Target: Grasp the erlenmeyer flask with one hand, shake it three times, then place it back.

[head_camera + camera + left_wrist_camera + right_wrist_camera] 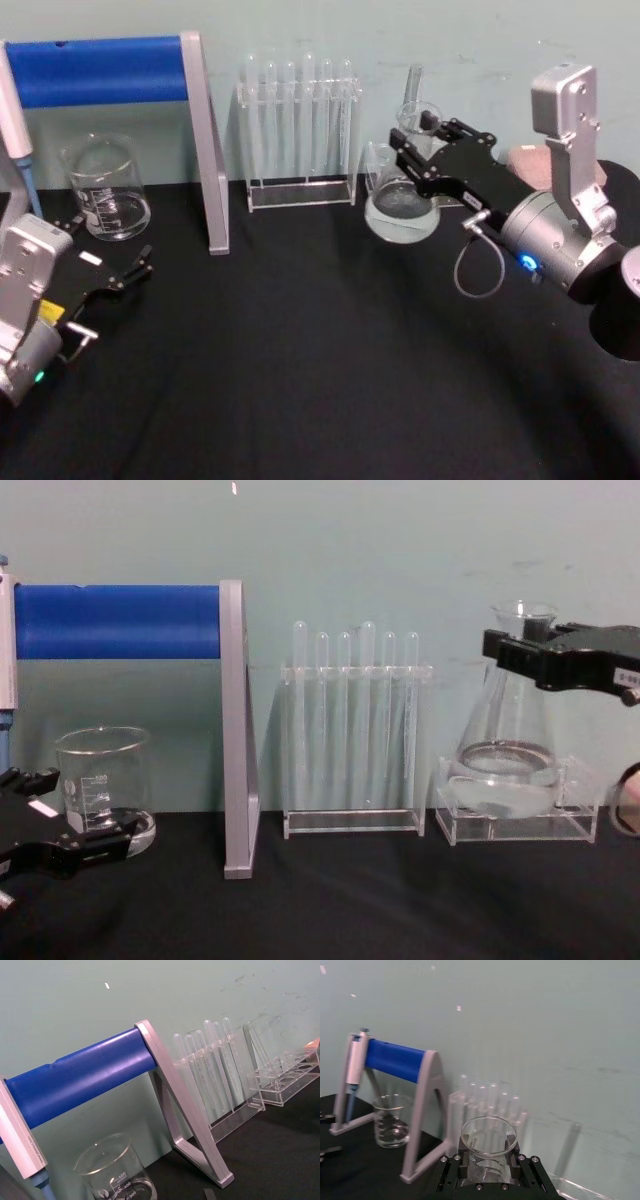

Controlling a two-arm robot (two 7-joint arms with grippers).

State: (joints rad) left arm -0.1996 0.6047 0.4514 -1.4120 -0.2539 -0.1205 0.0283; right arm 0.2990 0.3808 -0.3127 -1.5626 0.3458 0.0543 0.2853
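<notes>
Beside tube rack (350,740), right end effector (520,648) clamps erlenmeyer flask (505,745) neck, left end effector (112,247) splayed

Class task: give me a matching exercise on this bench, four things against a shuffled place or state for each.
1 erlenmeyer flask
2 test tubes
3 pipette
4 left gripper

A upright in the clear rack
B open, low beside the beaker
C neck clamped by the right gripper
D hanging on the blue-barred stand

Pairs: 1-C, 2-A, 3-D, 4-B

Pale green wall (400,540) behind black tabletop (350,900).
</notes>
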